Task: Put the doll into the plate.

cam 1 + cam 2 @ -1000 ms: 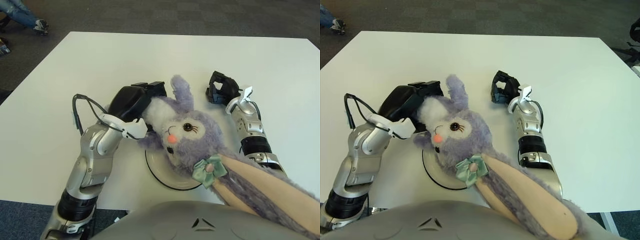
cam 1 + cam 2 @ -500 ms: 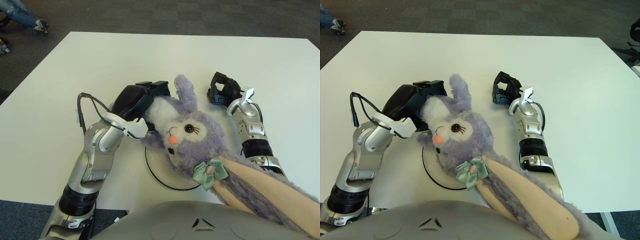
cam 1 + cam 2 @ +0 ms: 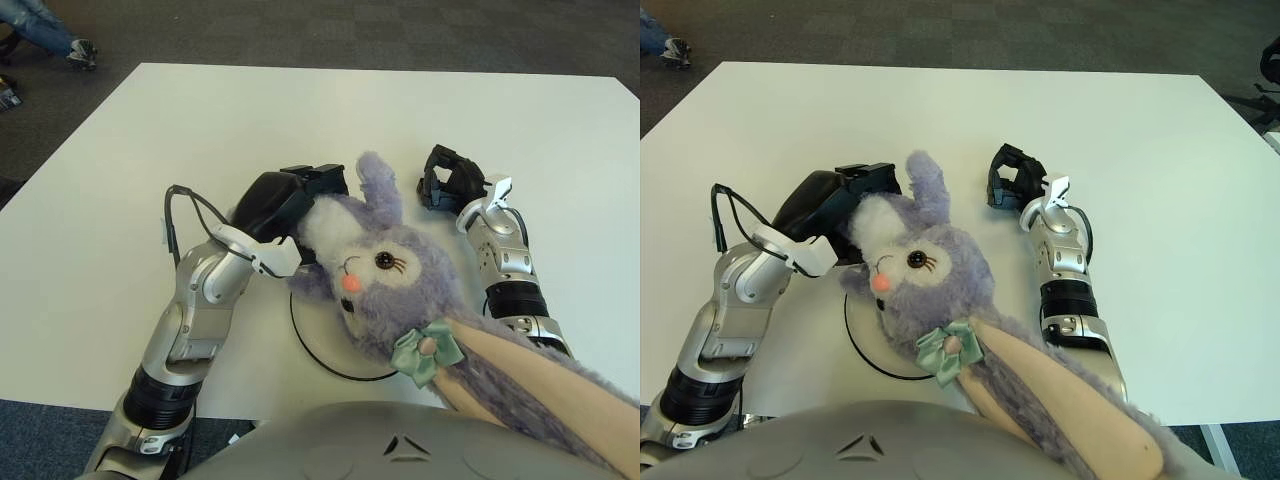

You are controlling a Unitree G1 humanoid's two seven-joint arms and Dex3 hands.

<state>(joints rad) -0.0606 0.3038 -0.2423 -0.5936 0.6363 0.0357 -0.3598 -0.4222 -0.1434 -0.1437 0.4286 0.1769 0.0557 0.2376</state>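
While my left hand (image 3: 285,200) closes its dark fingers (image 3: 322,181) against the white front of the doll's body, the doll (image 3: 385,275) sits just to the right of those fingers, face turned up toward my camera. It is one purple plush rabbit with a pink nose and a pale green bow (image 3: 428,348) at the base of a long ear (image 3: 540,385) that trails toward my chest; one of its limbs (image 3: 379,185) sticks up past my fingertips. I can read no brand, label or writing on anything in view.

One white plate (image 3: 318,340) with a dark rim lies on the white tabletop (image 3: 250,110), just nearer to me than my left fingers. The doll's head overlaps the plate's far and right parts, though I cannot tell whether the plush actually touches it or hangs above it.

My right hand (image 3: 447,180) shows beyond the doll's right side, apart from it, its black fingers curled in and gripping nothing. So I count one doll, one plate and my two hands, with only the left one at work. Grey carpet (image 3: 400,30) lies beyond the tabletop's far edge.
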